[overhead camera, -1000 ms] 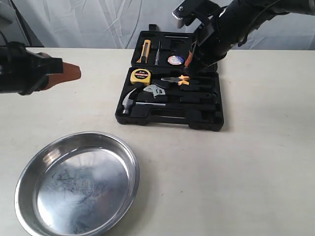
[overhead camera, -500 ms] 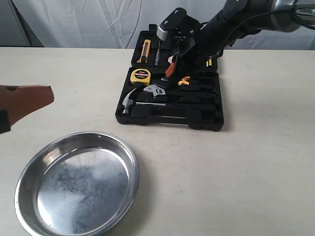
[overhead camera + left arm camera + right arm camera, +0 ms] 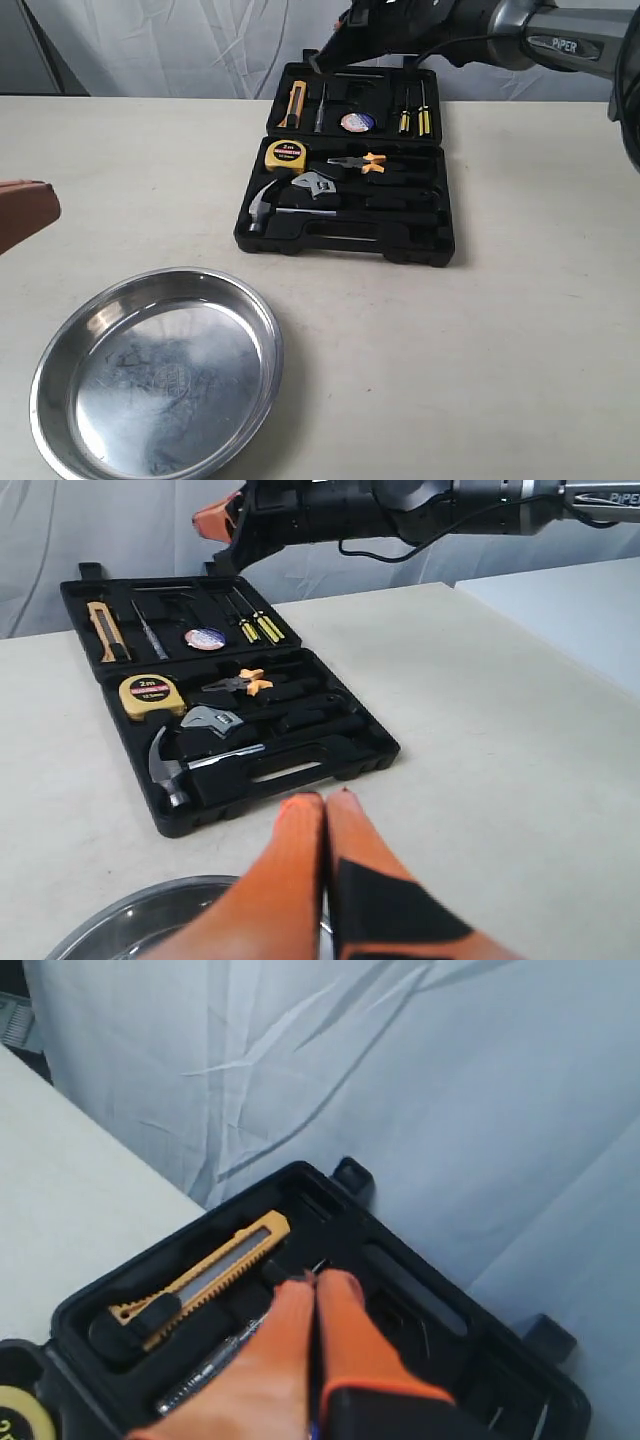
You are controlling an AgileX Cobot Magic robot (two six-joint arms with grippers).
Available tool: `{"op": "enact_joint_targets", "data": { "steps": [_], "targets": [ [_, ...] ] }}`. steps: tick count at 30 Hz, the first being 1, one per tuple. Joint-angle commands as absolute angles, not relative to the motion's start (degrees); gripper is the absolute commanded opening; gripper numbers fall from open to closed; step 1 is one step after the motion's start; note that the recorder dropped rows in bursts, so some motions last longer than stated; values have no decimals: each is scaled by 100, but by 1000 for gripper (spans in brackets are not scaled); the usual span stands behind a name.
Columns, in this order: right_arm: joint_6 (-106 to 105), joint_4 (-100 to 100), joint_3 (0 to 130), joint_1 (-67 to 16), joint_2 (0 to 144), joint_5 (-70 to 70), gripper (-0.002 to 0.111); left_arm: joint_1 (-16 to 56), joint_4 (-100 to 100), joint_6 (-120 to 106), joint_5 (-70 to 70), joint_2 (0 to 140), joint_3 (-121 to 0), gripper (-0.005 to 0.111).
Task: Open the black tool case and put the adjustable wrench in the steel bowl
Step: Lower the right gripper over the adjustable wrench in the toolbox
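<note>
Orange fingers (image 3: 295, 870), seemingly grey PIPER-marked arm (image 3: 575, 28)

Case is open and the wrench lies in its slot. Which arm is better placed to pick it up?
Probably right. The right gripper, shut, hangs over the lid half of the black tool case, close to the utility knife. The left gripper, also shut, is off to the side, nearer the steel bowl.
</note>
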State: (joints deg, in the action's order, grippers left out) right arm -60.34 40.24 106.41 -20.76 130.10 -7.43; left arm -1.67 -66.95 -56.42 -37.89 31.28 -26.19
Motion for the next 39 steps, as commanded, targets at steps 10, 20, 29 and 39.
{"op": "enact_joint_targets", "data": {
  "steps": [10,20,29,39],
  "targets": [
    [-2694,1329,10660,-1037,12983,-4008,-1,-161,-5408,-5420,-2741,3075,-2600,0],
    [-3215,1892,10660,-1305,12983,-6454,-1,-161,-4819,-5414,-2740,3075,-2600,0],
    [-4157,2753,10660,-2227,12983,-6188,-1,-150,-4765,-5407,-2692,3075,-2600,0],
    [-4293,2579,10660,-2562,12983,-5586,-1,129,-1822,-5417,-2678,3062,-2528,0]
  ]
}}
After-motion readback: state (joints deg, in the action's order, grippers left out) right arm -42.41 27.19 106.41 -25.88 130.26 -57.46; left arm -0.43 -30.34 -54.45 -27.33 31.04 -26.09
